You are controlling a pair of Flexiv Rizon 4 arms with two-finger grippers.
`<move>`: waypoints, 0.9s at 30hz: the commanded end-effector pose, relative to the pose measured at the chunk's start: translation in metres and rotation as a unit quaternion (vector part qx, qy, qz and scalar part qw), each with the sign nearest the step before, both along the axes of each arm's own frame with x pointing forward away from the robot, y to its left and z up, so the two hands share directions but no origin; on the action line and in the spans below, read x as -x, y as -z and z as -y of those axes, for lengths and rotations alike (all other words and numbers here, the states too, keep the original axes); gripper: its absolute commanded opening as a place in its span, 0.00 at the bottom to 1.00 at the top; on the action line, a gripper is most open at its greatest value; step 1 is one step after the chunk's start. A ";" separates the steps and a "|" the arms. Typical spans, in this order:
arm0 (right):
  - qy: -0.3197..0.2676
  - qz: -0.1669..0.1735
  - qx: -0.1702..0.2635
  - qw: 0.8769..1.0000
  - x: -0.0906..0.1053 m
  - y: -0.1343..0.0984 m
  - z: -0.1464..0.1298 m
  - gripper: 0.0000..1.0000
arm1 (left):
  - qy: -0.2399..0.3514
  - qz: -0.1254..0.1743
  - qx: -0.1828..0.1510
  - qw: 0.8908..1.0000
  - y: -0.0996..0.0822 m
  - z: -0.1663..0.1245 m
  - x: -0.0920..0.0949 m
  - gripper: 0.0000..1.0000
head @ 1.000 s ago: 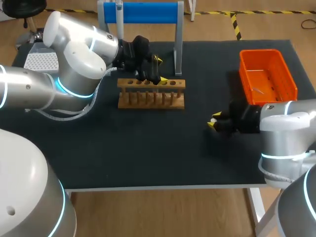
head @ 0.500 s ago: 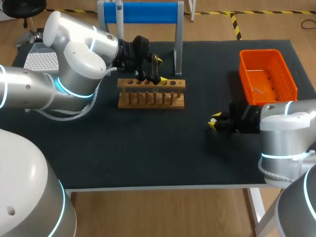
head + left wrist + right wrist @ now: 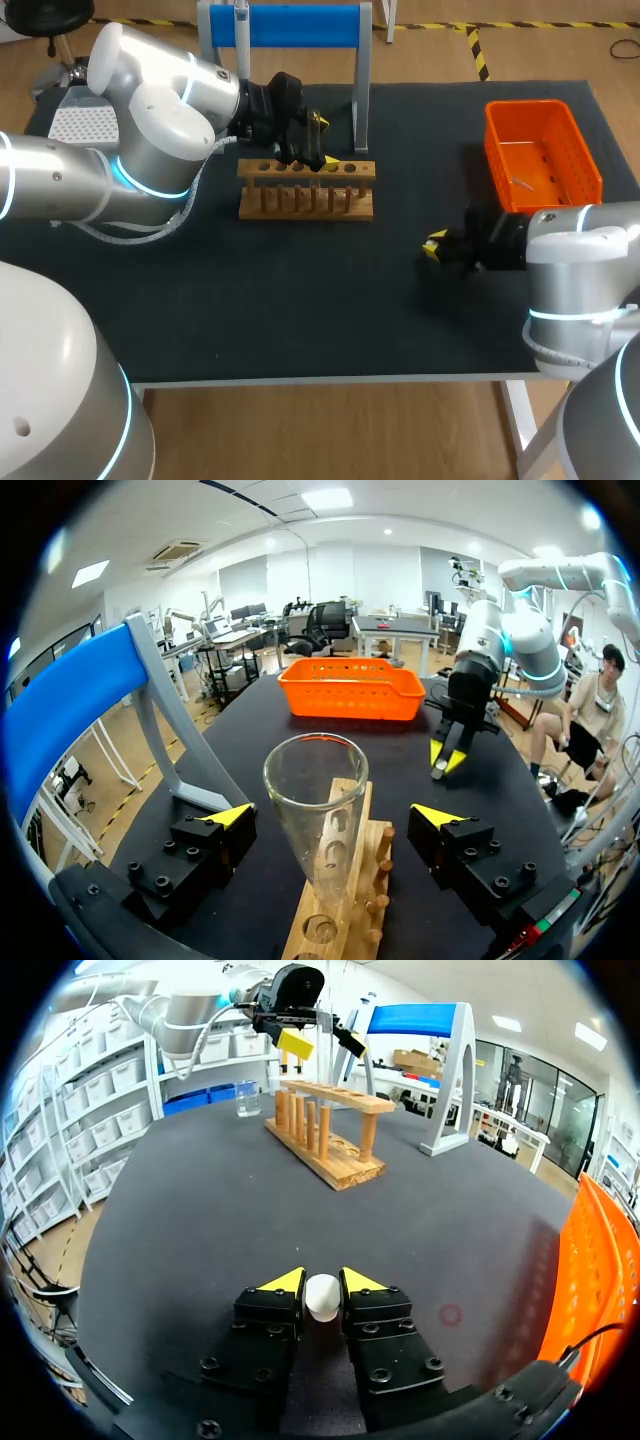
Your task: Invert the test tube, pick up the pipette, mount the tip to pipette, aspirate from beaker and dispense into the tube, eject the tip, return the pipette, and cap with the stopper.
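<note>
Left wrist view: a glass tube [image 3: 315,820] is flanked, untouched, by the left gripper's [image 3: 333,815] spread jaws. A round white stopper [image 3: 321,1298] is clamped in the right gripper [image 3: 321,1282].

Only the right gripper [image 3: 434,245] budged, creeping a hair farther from the near table edge, white stopper [image 3: 322,1296] pinched between its fingers.

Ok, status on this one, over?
Left gripper open, fingers either side of the test tube standing in the rack. Right gripper shut on the stopper. Nothing between stopper and rack.
</note>
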State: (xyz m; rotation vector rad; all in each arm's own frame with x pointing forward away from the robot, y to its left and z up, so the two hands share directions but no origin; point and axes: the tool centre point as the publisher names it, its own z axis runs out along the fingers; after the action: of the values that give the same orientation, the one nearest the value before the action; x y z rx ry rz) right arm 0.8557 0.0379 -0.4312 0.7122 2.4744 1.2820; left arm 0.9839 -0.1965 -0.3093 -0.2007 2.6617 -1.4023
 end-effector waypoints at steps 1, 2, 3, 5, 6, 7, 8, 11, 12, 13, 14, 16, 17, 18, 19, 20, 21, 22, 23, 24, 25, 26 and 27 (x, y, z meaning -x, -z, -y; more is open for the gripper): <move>-0.011 0.007 -0.003 1.000 -0.001 -0.013 0.001 0.00 | 0.001 -0.002 -0.001 1.000 0.000 0.000 -0.001 1.00; -0.017 0.007 -0.009 1.000 -0.001 -0.018 0.000 0.00 | 0.001 -0.002 -0.001 1.000 0.000 0.000 -0.001 1.00; -0.022 0.006 -0.013 1.000 -0.002 -0.023 -0.001 0.00 | 0.001 -0.002 -0.001 1.000 0.000 0.000 -0.001 1.00; -0.034 0.013 -0.016 0.999 -0.004 -0.033 -0.004 0.00 | 0.001 -0.002 -0.001 1.000 0.000 0.000 -0.001 1.00; -0.041 0.014 -0.019 0.999 -0.004 -0.039 -0.006 0.00 | 0.001 -0.002 -0.001 1.000 0.000 0.000 -0.001 1.00; -0.047 0.016 -0.020 0.999 -0.005 -0.044 -0.008 0.00 | 0.001 -0.002 -0.001 1.000 0.000 0.000 -0.001 1.00; -0.054 0.017 -0.023 0.998 -0.005 -0.049 -0.010 0.00 | 0.001 -0.002 -0.001 1.000 0.000 0.000 -0.001 1.00; -0.080 0.021 -0.024 0.996 -0.006 -0.064 -0.017 0.00 | 0.001 -0.002 -0.001 1.000 0.000 0.000 -0.001 1.00; -0.092 0.020 -0.027 0.995 -0.007 -0.069 -0.019 0.00 | 0.001 -0.002 -0.001 1.000 0.000 0.000 -0.001 1.00; -0.104 0.021 -0.025 0.994 -0.007 -0.074 -0.022 0.00 | 0.001 -0.002 -0.001 1.000 0.000 0.000 -0.001 1.00; -0.111 0.025 -0.022 0.993 -0.008 -0.080 -0.024 0.00 | 0.001 -0.002 -0.001 1.000 0.000 0.000 -0.001 1.00; -0.131 0.026 -0.021 0.991 -0.010 -0.091 -0.028 0.00 | 0.001 -0.002 -0.001 1.000 0.000 0.000 -0.001 1.00; -0.139 0.028 -0.017 0.990 -0.011 -0.097 -0.030 0.00 | 0.001 -0.002 -0.001 1.000 0.000 0.000 -0.001 1.00; -0.146 0.030 -0.018 0.989 -0.012 -0.102 -0.031 0.00 | 0.001 -0.002 -0.001 1.000 0.000 0.000 -0.001 1.00; -0.154 0.031 -0.018 0.987 -0.014 -0.109 -0.033 0.00 | 0.001 -0.002 -0.001 1.000 0.000 0.000 -0.001 1.00; -0.163 0.034 -0.013 0.986 -0.016 -0.115 -0.035 0.00 | 0.001 -0.002 -0.001 1.000 0.000 0.000 -0.001 1.00; -0.170 0.037 -0.012 0.985 -0.017 -0.121 -0.038 0.00 | 0.001 -0.002 -0.001 1.000 0.000 0.000 -0.001 1.00; -0.177 0.039 -0.012 0.983 -0.019 -0.128 -0.040 0.00 | 0.001 -0.002 -0.001 1.000 0.000 0.000 -0.001 1.00; -0.183 0.042 -0.010 0.982 -0.021 -0.135 -0.043 0.00 | 0.001 -0.002 -0.001 1.000 0.000 0.000 -0.001 1.00; -0.189 0.046 -0.010 0.981 -0.022 -0.141 -0.046 0.00 | 0.001 -0.002 -0.001 1.000 0.000 0.000 -0.001 1.00; -0.196 0.049 -0.011 0.979 -0.024 -0.148 -0.049 0.00 | 0.001 -0.002 -0.001 1.000 0.000 0.000 -0.001 1.00; -0.201 0.052 -0.013 0.978 -0.025 -0.154 -0.052 0.00 | 0.001 -0.002 -0.001 1.000 0.000 0.000 -0.001 1.00; -0.205 0.056 -0.013 0.977 -0.027 -0.161 -0.055 0.00 | 0.001 -0.002 -0.001 1.000 0.000 0.000 -0.001 1.00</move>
State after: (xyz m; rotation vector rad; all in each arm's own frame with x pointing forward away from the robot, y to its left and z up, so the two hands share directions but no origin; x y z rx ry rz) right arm 0.8780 0.0923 -0.2875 0.2020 2.4939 1.4142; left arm 0.9840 -0.1967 -0.3093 -0.2009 2.6622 -1.4016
